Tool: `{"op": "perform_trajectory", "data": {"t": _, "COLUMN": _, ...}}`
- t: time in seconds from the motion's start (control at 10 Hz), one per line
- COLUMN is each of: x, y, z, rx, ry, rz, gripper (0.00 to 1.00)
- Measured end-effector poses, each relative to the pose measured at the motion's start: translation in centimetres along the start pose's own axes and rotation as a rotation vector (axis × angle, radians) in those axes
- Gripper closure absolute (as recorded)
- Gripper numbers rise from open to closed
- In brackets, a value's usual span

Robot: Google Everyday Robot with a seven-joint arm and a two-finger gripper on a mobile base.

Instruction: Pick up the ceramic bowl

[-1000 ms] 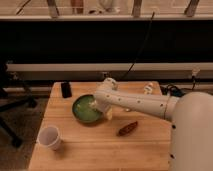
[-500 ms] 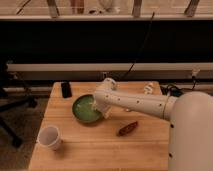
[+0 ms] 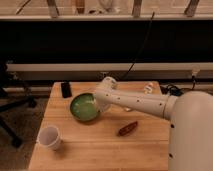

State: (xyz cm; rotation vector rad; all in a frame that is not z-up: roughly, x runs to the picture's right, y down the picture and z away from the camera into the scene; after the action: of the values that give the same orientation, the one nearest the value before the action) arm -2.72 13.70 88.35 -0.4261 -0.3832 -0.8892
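The green ceramic bowl (image 3: 82,108) is at the middle-left of the wooden table (image 3: 100,150). It is tilted, with its opening turned toward the camera and its right rim raised. My gripper (image 3: 101,103) is at that right rim, at the end of the white arm (image 3: 145,103) that reaches in from the right, and it is closing on the rim. The wrist hides most of the fingers.
A white cup (image 3: 50,137) stands at the front left of the table. A black flat object (image 3: 65,89) lies at the back left. A brown oblong item (image 3: 127,128) lies right of the bowl. A small pale object (image 3: 147,88) is at the back right. An office chair base (image 3: 12,107) stands left of the table.
The bowl is still tilted and in about the same place. The arm has barely moved.
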Motion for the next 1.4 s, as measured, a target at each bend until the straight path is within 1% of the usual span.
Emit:
{"op": "perform_trajectory", "data": {"t": 0.1, "x": 0.1, "y": -0.1, "z": -0.2, "rx": 0.002, "ry": 0.001, "rz": -0.004, "gripper": 0.98}}
{"op": "perform_trajectory", "data": {"t": 0.4, "x": 0.5, "y": -0.4, "z": -1.7, "rx": 0.007, "ry": 0.013, "rz": -0.021, "gripper": 0.98}}
{"op": "perform_trajectory", "data": {"t": 1.4, "x": 0.9, "y": -1.8, "z": -4.8, "rx": 0.033, "ry": 0.037, "rz": -0.051, "gripper": 0.98}}
